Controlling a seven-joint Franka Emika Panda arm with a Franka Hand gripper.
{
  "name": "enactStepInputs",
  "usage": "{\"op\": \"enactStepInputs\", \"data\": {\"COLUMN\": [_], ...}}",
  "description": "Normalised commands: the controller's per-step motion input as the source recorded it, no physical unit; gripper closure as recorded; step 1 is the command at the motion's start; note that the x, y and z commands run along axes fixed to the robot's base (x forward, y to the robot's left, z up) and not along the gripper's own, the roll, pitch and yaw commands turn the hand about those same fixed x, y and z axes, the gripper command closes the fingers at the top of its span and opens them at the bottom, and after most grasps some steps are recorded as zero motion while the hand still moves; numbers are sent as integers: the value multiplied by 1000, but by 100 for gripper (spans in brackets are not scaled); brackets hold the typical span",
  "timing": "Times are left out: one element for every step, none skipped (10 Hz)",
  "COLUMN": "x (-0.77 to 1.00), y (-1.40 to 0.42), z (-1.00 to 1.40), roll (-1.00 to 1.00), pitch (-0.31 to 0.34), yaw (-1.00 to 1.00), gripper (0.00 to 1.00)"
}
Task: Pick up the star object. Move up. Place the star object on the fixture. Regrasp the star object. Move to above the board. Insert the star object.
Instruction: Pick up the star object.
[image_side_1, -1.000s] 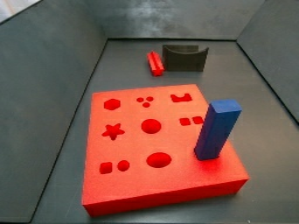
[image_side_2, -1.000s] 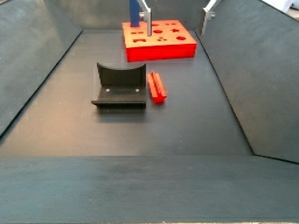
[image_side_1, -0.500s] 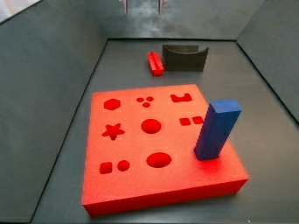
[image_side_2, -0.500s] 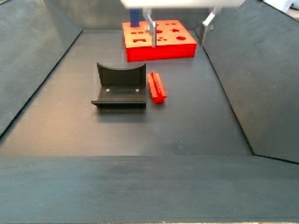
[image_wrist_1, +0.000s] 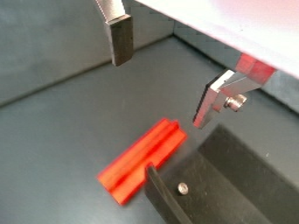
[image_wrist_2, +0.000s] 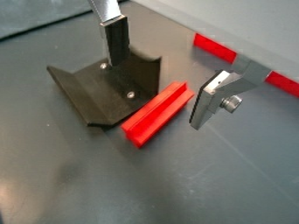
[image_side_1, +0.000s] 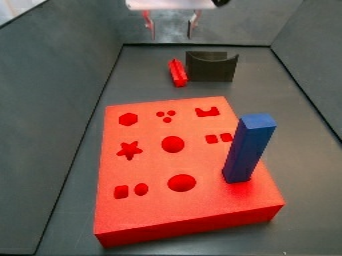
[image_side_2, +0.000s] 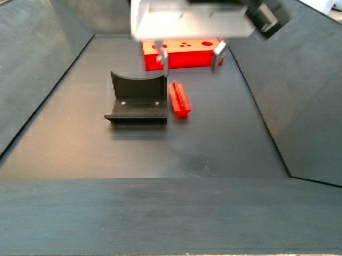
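One small star object (image_wrist_2: 156, 113) lay beside the fixture (image_wrist_2: 105, 87), probably light, rigid, best pinched mid-length by the gripper (image_wrist_2: 162, 72), whose jaws hung wide open, empty.

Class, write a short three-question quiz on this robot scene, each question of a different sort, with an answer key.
1. True or false: the gripper is shut on the star object.
2. Multiple choice: the star object lies (A) in the fixture's notch, (B) on the floor beside the fixture, (C) on the board.
3. Fill in: the tall piece standing on the board is the ____ block.

Key
1. False: the fingers hang open above the floor, nothing between them.
2. B: in both side views it lies flat next to the fixture.
3. Blue.
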Motion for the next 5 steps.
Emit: {"op": "enactStepInputs", "data": {"x": [229,211,151,0,-137], "y": [0,0,0,0,0], "z": [-837,-791,-746,-686,-617], "roll": [154,177,197,237,291], "pitch": [111,120,124,103,47], "yaw": [100,94,131,214,263], "gripper": [0,0,0,0,0]}}
